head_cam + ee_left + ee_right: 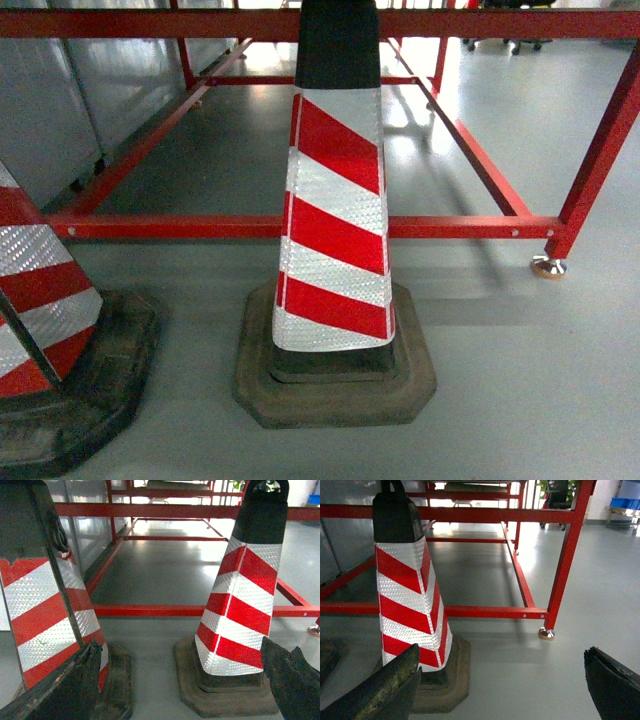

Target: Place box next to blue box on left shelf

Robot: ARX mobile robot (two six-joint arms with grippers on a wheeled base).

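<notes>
Currently the head view is filled by a red-and-white striped traffic cone (335, 230) on a dark rubber base, standing on grey floor (520, 400) just in front of a red tubular frame (470, 226). Second cone (45, 330) sits at left edge, partly cut off. Left gripper (182, 680): fingers (70, 685) spread wide, nothing between them, both cones ahead of it. Right gripper (502, 680): jaws also wide apart and empty, one cone (410, 595) to its left, frame foot (546, 633) ahead. Blue crate and roller shelf: both can be made out far back in the right wrist view, though small.
</notes>
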